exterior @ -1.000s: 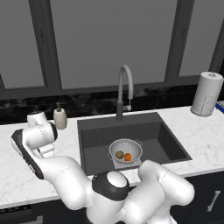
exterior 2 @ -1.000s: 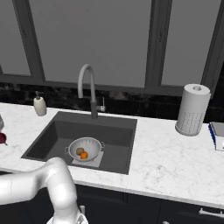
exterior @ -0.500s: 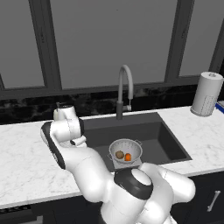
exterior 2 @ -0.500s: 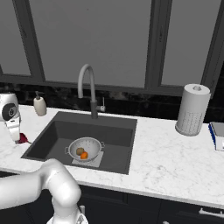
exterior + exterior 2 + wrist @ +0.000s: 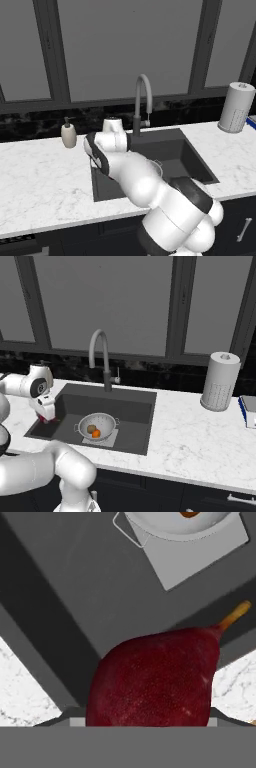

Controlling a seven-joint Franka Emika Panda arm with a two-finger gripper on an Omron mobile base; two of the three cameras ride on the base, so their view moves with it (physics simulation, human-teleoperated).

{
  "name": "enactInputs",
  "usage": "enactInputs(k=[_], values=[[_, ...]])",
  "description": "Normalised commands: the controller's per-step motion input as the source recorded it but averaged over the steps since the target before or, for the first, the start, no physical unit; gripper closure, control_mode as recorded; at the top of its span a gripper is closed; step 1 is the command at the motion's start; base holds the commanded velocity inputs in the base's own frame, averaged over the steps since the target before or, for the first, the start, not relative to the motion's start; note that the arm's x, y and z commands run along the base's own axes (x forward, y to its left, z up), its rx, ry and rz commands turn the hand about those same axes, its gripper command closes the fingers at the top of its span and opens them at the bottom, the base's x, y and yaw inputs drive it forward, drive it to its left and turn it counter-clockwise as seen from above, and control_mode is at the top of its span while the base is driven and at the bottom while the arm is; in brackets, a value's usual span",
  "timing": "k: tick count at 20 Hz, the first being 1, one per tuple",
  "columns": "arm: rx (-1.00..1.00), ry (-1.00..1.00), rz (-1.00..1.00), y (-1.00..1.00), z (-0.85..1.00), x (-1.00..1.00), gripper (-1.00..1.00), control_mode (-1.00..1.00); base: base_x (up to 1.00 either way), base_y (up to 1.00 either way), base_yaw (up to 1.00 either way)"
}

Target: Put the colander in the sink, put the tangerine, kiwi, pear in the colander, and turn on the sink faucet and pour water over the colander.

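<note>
text: none legible | labels/brands: none | numbers/signs: none | surfaces checked: all three views show no print that can be read

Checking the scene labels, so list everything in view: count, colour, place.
sink: one, dark grey, set in the counter.
colander: one, silver, on the sink floor.
kiwi: one, brownish, in the colander.
tangerine: one, orange, in the colander.
pear: one, dark red, in the gripper above the sink's left edge.
faucet: one, grey, behind the sink.
soap dispenser: one, beige, left of the sink.
paper towel roll: one, white, right counter.
gripper: one, white, shut on the pear.
</note>
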Motion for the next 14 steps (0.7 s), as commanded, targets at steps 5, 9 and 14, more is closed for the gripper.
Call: enactInputs(k=[5, 9, 14], values=[[0.15, 0.0, 0.26, -1.0, 0.0, 0.0, 1.0, -1.0, 0.0, 0.0, 0.0], [0.13, 0.0, 0.23, -1.0, 0.0, 0.0, 1.0, -1.0, 0.0, 0.0, 0.0], [0.09, 0.0, 0.15, -1.0, 0.0, 0.0, 1.0, -1.0, 0.0, 0.0, 0.0]])
